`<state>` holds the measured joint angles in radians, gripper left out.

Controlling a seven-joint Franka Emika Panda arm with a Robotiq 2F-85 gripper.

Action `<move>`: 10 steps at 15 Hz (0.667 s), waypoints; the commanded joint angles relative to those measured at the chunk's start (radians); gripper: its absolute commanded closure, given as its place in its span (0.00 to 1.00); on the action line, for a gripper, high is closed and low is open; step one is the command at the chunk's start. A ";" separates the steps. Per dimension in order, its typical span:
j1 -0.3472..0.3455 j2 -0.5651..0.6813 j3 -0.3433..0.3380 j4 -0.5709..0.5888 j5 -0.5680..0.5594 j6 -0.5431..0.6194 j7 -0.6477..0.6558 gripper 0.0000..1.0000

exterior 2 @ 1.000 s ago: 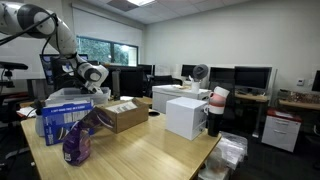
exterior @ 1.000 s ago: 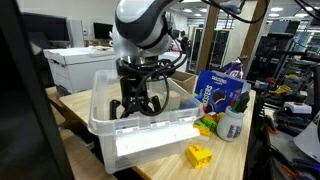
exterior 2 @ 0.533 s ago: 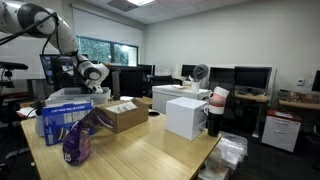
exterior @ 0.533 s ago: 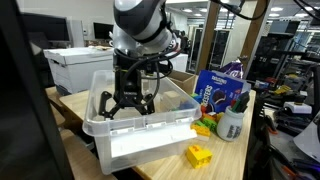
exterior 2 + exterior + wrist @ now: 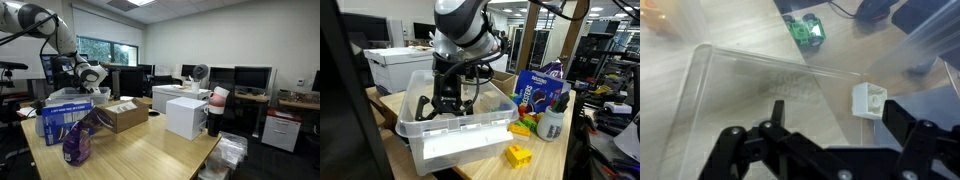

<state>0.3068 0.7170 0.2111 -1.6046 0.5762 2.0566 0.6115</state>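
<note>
My gripper (image 5: 444, 106) stands open inside a clear plastic bin (image 5: 470, 126) on a wooden table, its fingers low near the bin's floor. In the wrist view the gripper (image 5: 837, 113) has nothing between its fingers. A small white block (image 5: 868, 100) lies on the bin floor just ahead of the right finger, apart from it. The bin's left wall (image 5: 695, 85) runs beside the left finger. In an exterior view the arm reaches down at the far left, where the gripper (image 5: 88, 76) hangs over the bin (image 5: 70, 97).
A green toy (image 5: 805, 30) lies on the table beyond the bin. A yellow block (image 5: 519, 155), coloured blocks, a white bottle (image 5: 551, 123), a blue box (image 5: 534, 90) and a purple bag (image 5: 80, 140) stand beside it. A cardboard box (image 5: 125, 115) sits behind.
The gripper has shifted left inside the bin, and the bin itself has slid and tipped slightly to the left with it. The jaws stayed open.
</note>
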 commanded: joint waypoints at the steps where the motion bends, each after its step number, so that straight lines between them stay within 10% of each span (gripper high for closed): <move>1: -0.015 -0.029 0.014 -0.070 0.039 0.038 -0.035 0.00; 10: -0.002 -0.032 0.003 -0.094 0.040 0.047 -0.022 0.00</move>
<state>0.3060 0.7170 0.2134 -1.6507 0.6053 2.0789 0.6110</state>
